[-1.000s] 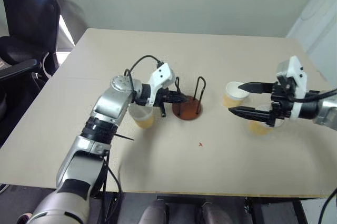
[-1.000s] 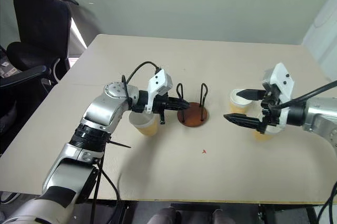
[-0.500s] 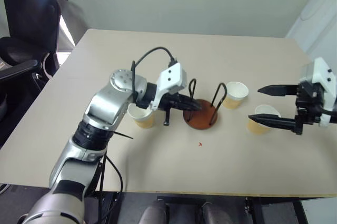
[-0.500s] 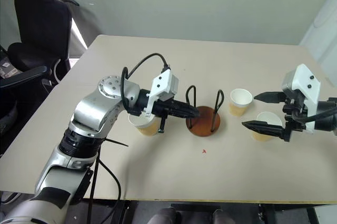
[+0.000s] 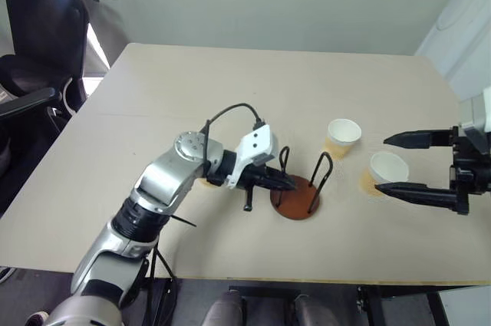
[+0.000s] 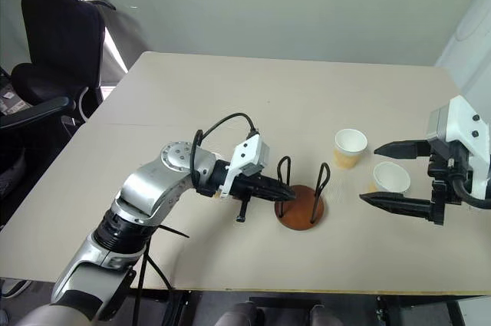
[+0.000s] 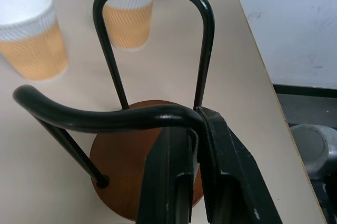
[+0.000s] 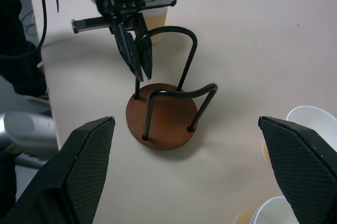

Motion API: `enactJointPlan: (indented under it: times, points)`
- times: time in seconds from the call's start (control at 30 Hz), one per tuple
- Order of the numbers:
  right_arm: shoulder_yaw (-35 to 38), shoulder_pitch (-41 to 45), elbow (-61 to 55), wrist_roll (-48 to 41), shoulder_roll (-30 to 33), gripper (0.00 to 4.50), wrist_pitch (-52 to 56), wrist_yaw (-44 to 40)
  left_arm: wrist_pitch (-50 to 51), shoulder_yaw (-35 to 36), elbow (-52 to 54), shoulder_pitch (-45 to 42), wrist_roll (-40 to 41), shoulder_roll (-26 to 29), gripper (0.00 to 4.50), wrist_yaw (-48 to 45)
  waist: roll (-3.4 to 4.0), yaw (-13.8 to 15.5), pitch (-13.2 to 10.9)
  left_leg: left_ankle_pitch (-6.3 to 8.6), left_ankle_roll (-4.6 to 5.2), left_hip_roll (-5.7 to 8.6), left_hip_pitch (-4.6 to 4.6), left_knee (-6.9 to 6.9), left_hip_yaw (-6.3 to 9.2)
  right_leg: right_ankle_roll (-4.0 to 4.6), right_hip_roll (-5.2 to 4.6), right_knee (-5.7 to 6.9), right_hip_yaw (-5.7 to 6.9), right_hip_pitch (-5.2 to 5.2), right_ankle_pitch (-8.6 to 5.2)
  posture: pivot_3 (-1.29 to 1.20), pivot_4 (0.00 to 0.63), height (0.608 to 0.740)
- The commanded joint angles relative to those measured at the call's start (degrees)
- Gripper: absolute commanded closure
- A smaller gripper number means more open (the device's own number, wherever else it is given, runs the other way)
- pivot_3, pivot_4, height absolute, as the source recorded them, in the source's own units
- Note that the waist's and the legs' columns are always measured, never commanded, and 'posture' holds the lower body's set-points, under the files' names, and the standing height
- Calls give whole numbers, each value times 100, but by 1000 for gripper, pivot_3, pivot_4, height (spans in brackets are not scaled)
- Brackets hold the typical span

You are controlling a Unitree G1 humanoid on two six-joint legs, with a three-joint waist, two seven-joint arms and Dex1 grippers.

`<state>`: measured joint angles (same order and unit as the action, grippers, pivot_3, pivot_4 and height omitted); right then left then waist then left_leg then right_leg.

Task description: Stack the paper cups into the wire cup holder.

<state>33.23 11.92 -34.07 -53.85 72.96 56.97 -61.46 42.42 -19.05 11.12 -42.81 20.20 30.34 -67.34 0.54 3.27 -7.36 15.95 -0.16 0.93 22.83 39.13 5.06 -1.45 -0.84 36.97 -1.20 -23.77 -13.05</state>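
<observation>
Beige table (image 5: 192,96) bearing everything. Left gripper (image 5: 285,182) pinching near loop of wire cup holder (image 5: 298,197), risking tipping holder. Right gripper (image 5: 397,163) hanging spread, empty; two paper cups (image 5: 343,136) sitting just beyond its tips, risking getting knocked.

No legible text, labels, brands or nos. anywhere: cups, holder, table, arms all bare of print.

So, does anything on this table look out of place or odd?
Yes. The left hand is shut on one black loop of the brown-based wire cup holder, an unusual thing to grip when cups are to be stacked. The holder is empty. Two tan paper cups stand upright, unspilled, near the open right hand.
</observation>
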Motion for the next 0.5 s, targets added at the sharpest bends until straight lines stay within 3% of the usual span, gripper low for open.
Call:
enactJointPlan:
  times: [0.03,0.3,0.4,0.5]
  points:
    - [189,50,-8,-53,162,0,-46,-97,-108,-15,-4,-11,22,-5,4474,5,0,0,0,-1,2,0,-1,0,-2,-1,0,0,-3,0,0,0,150,740]
    - [4,145,-11,-86,62,0,-130,64,-22,-70,-253,56,40,-35,4474,55,0,-1,0,0,14,0,-5,0,-15,-5,1,1,-14,0,2,0,150,740]
    - [-87,190,54,7,98,0,-226,41,44,-151,-213,184,63,36,3765,-9,0,-9,0,1,19,0,-11,0,-25,-9,1,1,-23,0,4,0,150,740]
    - [-159,228,114,71,124,0,-311,27,74,-157,-137,230,94,65,2766,-18,0,-17,0,2,25,-1,-17,-1,-39,-14,1,2,-34,0,6,0,150,740]
